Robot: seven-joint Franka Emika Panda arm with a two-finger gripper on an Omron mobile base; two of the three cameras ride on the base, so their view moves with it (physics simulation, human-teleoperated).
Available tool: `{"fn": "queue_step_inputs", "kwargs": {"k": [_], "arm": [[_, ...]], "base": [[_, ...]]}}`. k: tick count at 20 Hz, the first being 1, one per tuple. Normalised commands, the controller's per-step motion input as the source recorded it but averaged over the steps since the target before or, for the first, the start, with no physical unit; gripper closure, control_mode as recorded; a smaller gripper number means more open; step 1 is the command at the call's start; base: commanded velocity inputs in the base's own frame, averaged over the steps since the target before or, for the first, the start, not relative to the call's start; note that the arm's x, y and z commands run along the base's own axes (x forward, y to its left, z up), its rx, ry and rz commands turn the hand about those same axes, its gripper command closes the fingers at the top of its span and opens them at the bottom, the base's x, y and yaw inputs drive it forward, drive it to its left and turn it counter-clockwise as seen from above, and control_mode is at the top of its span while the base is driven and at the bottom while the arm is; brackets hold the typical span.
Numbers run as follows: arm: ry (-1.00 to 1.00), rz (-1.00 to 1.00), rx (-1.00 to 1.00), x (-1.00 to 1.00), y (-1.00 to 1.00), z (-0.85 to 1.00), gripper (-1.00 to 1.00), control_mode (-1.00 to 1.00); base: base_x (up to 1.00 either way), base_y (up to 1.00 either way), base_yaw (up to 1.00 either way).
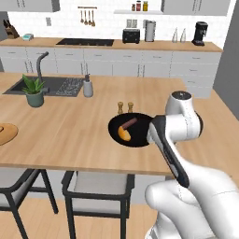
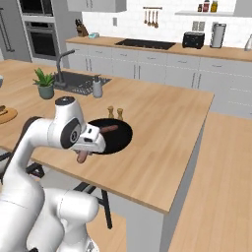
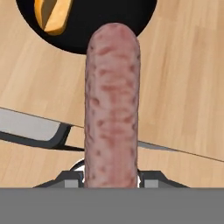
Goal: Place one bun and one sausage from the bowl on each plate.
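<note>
Sausage [image 3: 113, 105], clamped lengthwise in the end effector [image 3: 111, 177] and hanging over the counter [image 3: 183, 87] edge just short of the bowl [image 3: 109, 17], could slip and drop to the floor during the carry, since the grip seems confined to one end.

Bright, even rendered light; soft faint shadows; slightly blurry, perhaps low resolution

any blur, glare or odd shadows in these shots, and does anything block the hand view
Left and right base views: even, soft light, slightly blurry, no glare; the black bowl shows no inner detail. Hand view: sharp, but the held sausage fills the centre, hiding much of the counter.
</note>
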Motion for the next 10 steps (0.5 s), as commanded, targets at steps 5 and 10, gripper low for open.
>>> {"fn": "queue_step_inputs", "kwargs": {"k": [5,10], "arm": [[-0.05,0.0,0.0,-0.5,0.0,0.0,1.0,-1.0],[0.0,0.0,0.0,0.0,0.0,0.0,1.0,-1.0]], "base": [[0.0,0.0,0.0],[0.0,0.0,0.0]]}}
